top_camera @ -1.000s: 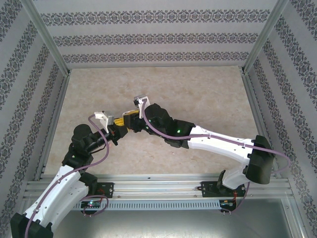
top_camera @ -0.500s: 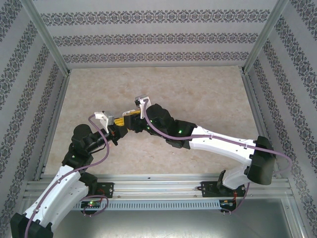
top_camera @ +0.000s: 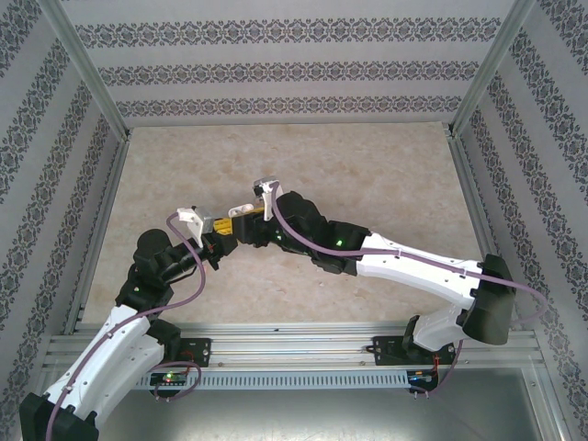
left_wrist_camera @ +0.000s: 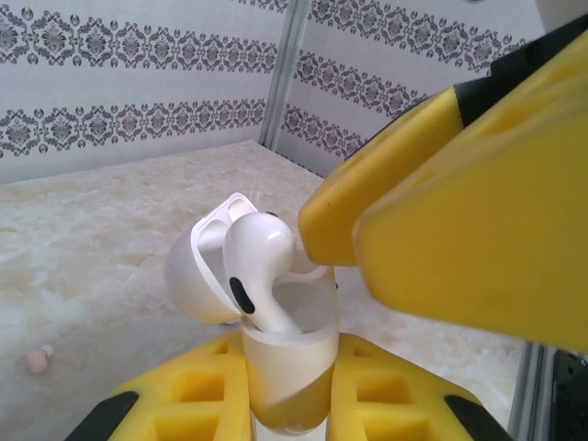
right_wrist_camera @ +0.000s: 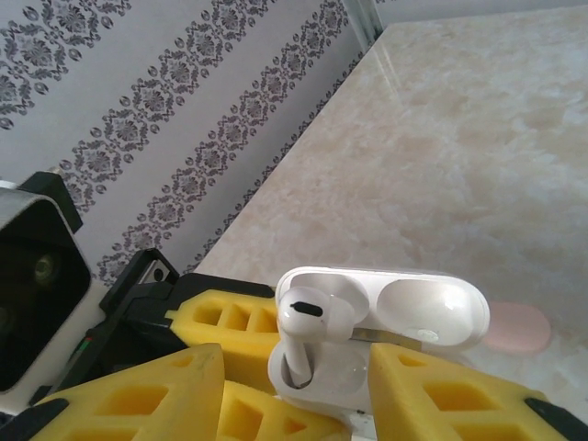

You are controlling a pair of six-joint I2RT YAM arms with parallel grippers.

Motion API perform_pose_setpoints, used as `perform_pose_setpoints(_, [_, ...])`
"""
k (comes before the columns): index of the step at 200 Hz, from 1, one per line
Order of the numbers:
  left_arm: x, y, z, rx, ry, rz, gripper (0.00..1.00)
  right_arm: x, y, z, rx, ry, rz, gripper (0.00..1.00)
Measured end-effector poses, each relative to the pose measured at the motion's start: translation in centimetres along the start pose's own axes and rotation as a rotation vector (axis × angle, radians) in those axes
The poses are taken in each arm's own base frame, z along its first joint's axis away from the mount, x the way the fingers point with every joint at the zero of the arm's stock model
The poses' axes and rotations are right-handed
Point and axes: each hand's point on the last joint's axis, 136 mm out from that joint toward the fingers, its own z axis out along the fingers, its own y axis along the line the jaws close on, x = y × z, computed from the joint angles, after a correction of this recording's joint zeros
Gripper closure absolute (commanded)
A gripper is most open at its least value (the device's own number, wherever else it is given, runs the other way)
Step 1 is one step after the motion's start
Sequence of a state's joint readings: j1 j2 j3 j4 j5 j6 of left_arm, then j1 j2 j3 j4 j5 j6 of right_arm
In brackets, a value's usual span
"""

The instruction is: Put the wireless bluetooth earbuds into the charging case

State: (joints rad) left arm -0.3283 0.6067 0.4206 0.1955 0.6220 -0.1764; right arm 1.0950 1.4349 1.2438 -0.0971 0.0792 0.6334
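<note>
From the top camera: found the left tool [top_camera: 220,232] and the right tool [top_camera: 241,224] nose to nose left of centre in the frame, above the beige marbled surface [top_camera: 367,175]. Could not tell either grasp from there.

From the left wrist: saw the left tool [left_wrist_camera: 287,404] at the bottom edge, clamped on the white glossy plastic charging case [left_wrist_camera: 285,367], yellow foam pads [left_wrist_camera: 184,386] pressed to both its sides. Found the case upright at lower centre, lid [left_wrist_camera: 207,257] tilted open toward the left. Noted one white stemmed earbud [left_wrist_camera: 257,271] standing stem-down in it, head above the rim. Spotted the right tool [left_wrist_camera: 404,220] at the right, close beside that head, and a tiny pale pink bud [left_wrist_camera: 39,360] lying on the surface at lower left.

From the right wrist: saw the right tool [right_wrist_camera: 294,386] along the bottom edge, fingers spread either side of the case [right_wrist_camera: 331,372], gripping nothing. Found the earbud [right_wrist_camera: 308,317] in the left-hand socket, lower centre, open lid [right_wrist_camera: 413,308] behind it.
</note>
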Motion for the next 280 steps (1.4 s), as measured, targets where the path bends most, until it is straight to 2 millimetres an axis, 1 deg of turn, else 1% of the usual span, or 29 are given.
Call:
perform_pose_setpoints(18, [0.0,-0.2,0.0,0.011,0.002,0.023,1.00,-0.4,0.2,-0.6,-0.010,0.006,0.020,0.55])
perform_pose_setpoints(49, [0.2,-0.5,0.1,0.033,0.010,0.070,1.00,-1.9,0.8,-1.7,-0.015,0.003,0.035,0.56])
perform_pose_setpoints(74, [0.6,-0.6,0.2,0.047,0.022,0.094,1.00,-2.5,1.1,-2.3,-0.015,0.014,0.037,0.57])
perform_pose_setpoints(90, [0.7,-0.7,0.3,0.056,0.027,0.105,1.00,-2.4,0.9,-2.4,-0.010,0.029,0.040,0.58])
perform_pose_setpoints(140, [0.8,-0.7,0.3,0.058,0.028,0.134,1.00,-0.9,0.3,-2.2,0.007,0.093,0.063,0.59])
perform_pose_setpoints(155, [0.8,-0.7,0.3,0.060,0.028,0.138,1.00,-0.7,0.0,-2.2,0.014,0.105,0.066,0.59])
perform_pose_setpoints(180, [0.8,-0.8,0.3,0.064,0.028,0.141,1.00,-0.9,-0.7,-2.2,0.028,0.108,0.074,0.60])
perform_pose_setpoints(204, [0.8,-1.0,0.3,0.077,0.029,0.141,1.00,-1.0,-2.2,-2.3,0.070,0.117,0.087,0.59])
perform_pose_setpoints(228, [0.8,-1.3,0.3,0.092,0.029,0.141,1.00,-1.1,-4.6,-2.7,0.135,0.134,0.112,0.59])
perform_pose_setpoints(243, [1.0,-1.5,0.3,0.107,0.025,0.144,1.00,-1.4,-6.5,-3.1,0.185,0.141,0.134,0.59])
perform_pose_setpoints(266, [2.0,-1.6,0.3,0.128,0.039,0.128,1.00,-1.8,-9.4,-3.8,0.256,0.146,0.171,0.59])
perform_pose_setpoints(280, [2.4,-1.7,0.4,0.137,0.048,0.118,1.00,-1.8,-11.4,-4.1,0.292,0.154,0.198,0.58])
